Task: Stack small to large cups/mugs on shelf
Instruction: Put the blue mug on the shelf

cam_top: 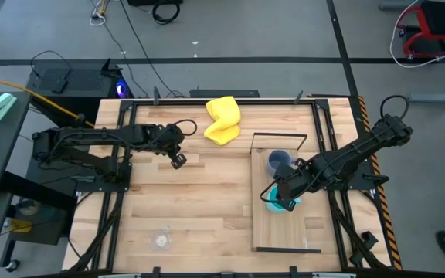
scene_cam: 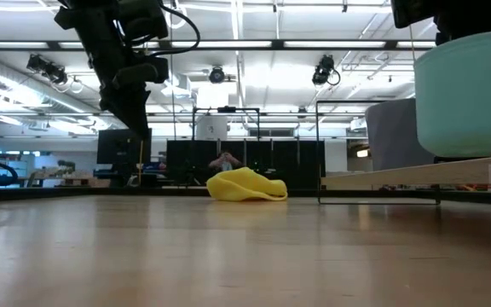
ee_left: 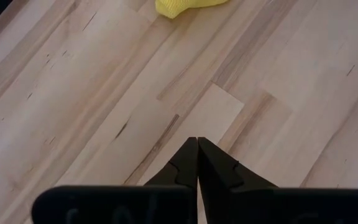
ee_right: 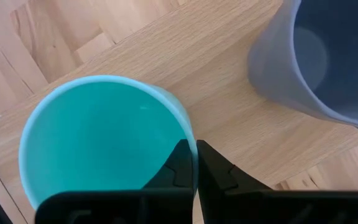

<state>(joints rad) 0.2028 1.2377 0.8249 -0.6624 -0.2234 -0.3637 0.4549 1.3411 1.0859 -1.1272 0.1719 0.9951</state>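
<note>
Cyan mug (ee_right: 104,140) on shelf (cam_top: 284,232), my right gripper (ee_right: 196,163) pinched on its rim. Grey-blue mug (ee_right: 319,56) just beside. Clear cup (cam_top: 160,240) on table, well apart. My left gripper (ee_left: 197,163) closed, empty, near yellow cloth (cam_top: 222,120).

High view: overhead, straight down, far enough to take in the whole counter (cam_top: 207,201), both arms and the floor around.

Low view: at counter level, level across the boards into the room; cyan mug (scene_cam: 467,94) very near at the right edge.

Left wrist view: close, angled down past closed fingers (ee_left: 191,165) at bare boards; cloth (ee_left: 188,6) at the edge, also seen in the high and low views.

Right wrist view: very close, down into the cyan mug and the grey mug (ee_right: 328,56) on the shelf (ee_right: 229,93); both mugs also show from overhead.
</note>
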